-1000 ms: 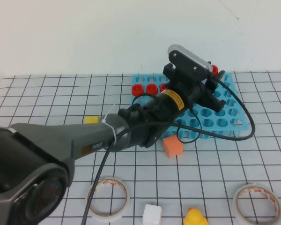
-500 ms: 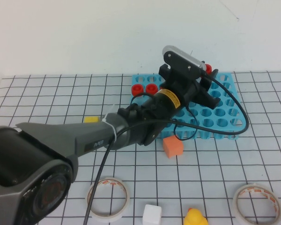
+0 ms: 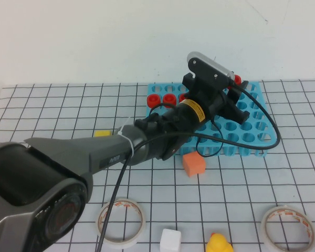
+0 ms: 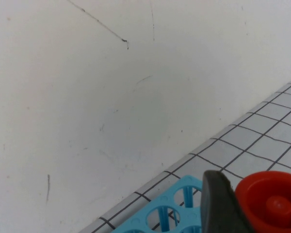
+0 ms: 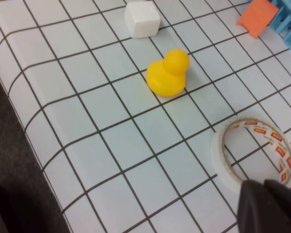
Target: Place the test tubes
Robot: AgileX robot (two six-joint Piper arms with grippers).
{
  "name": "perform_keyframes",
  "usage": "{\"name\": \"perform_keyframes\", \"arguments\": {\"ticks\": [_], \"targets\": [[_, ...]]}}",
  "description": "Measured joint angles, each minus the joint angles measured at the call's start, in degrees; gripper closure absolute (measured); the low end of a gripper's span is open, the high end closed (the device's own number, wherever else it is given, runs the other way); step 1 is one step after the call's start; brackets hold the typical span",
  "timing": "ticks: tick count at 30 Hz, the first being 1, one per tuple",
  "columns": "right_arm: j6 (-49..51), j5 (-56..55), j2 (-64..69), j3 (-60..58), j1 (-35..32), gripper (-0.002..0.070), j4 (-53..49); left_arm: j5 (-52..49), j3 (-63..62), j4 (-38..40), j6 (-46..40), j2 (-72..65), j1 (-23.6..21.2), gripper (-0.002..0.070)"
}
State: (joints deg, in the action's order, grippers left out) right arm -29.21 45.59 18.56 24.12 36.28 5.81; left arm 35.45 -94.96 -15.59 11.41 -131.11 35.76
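Your left gripper [image 3: 237, 97]: over the far side of the rack [image 3: 252, 142], clamped on a tube [image 3: 237, 80]. In your left wrist view one finger [image 4: 223, 204] presses against the tube's red cap [image 4: 274, 204].

Rack: blue, on the far middle of the grid mat [image 3: 52, 115]. It holds racked tubes [image 3: 154, 99] along its far left edge, with red caps showing.

Orange block [image 3: 193, 164]: just in front of the rack.

Yellow block [image 3: 101, 134]: to the left, beside the arm.

Your right gripper [image 5: 263, 194]: fingers together, hanging over the near right tape roll [image 5: 252, 150]. It is outside the high view.

Near edge, left to right: left tape roll [image 3: 121, 220], white cube [image 3: 170, 240], duck [image 3: 219, 244], then the right tape roll.
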Motion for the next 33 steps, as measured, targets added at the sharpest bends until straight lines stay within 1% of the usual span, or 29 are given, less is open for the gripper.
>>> {"name": "perform_keyframes", "arguments": {"ticks": [7,21,26,31,33], "targets": [[0.00,0.00,0.00,0.00,0.00,0.0676,0.00,-1.87,-0.47,-0.36,0.83,0.00,-0.09,0.0413],[0.00,0.00,0.00,0.00,0.00,0.0676,0.00,-2.21,-0.47,-0.48,0.83,0.11,-0.22,0.0413],[0.00,0.00,0.00,0.00,0.00,0.0676,0.00,-5.90,-0.47,-0.52,1.19,1.15,-0.22,0.0413],[0.00,0.00,0.00,0.00,0.00,0.0676,0.00,-6.12,-0.47,-0.78,1.19,1.29,-0.22,0.0413],[0.00,0.00,0.00,0.00,0.00,0.0676,0.00,-6.12,-0.47,-2.04,1.19,1.29,-0.22,0.0413]]}}
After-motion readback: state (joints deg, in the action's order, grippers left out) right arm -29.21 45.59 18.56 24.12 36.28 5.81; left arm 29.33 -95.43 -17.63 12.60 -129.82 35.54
